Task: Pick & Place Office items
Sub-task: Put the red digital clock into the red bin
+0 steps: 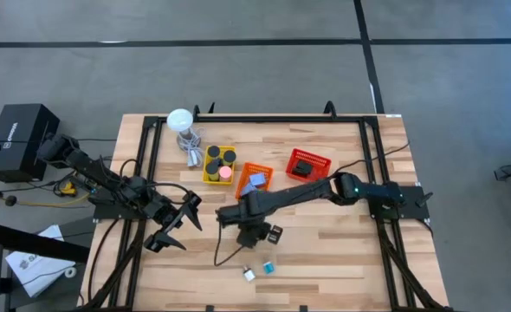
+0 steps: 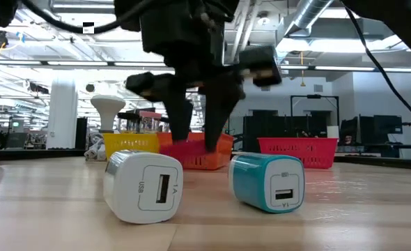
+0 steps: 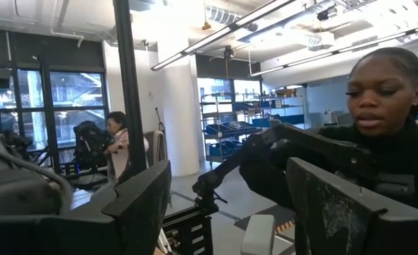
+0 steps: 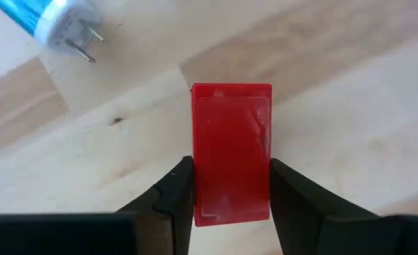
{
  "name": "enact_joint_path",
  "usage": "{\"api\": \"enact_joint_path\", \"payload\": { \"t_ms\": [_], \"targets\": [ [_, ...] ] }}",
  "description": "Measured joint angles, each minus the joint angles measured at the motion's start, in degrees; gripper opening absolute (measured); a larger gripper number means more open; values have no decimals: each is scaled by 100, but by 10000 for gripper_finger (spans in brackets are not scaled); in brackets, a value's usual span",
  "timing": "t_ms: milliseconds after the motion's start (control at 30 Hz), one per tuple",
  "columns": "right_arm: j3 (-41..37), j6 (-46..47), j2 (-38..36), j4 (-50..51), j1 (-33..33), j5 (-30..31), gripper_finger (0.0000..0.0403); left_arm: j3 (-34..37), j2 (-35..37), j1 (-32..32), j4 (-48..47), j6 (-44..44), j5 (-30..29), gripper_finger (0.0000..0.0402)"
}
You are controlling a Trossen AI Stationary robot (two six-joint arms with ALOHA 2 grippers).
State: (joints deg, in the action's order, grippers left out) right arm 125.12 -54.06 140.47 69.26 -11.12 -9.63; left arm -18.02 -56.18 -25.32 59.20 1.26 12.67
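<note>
The right gripper (image 4: 230,188) fingers clamp a red rectangle (image 4: 232,149) between them; the left gripper (image 1: 176,227) fingers spread wide.

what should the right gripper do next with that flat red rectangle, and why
Probably lift straight up. In the right wrist view the right gripper has its fingers pressed against both long sides of the flat red rectangle, over the wooden table. The orange mesh basket lies just beyond. The left gripper waits apart.

Three mesh baskets — yellow (image 1: 210,176), orange (image 1: 243,178), red (image 1: 322,162) — beside a white-headed stand (image 1: 183,124).
</note>
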Motion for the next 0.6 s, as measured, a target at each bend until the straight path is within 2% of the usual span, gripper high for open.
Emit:
{"api": "enact_joint_path", "payload": {
  "t_ms": [200,333,600],
  "targets": [
    [29,486,-8,489,249,24,147,0,0,0,2,-1,0,273],
    [31,835,-12,850,363,238,136,0,0,0,2,-2,2,273],
    [37,1227,-191,1320,407,224,139,0,0,0,4,-2,2,273]
  ]
}}
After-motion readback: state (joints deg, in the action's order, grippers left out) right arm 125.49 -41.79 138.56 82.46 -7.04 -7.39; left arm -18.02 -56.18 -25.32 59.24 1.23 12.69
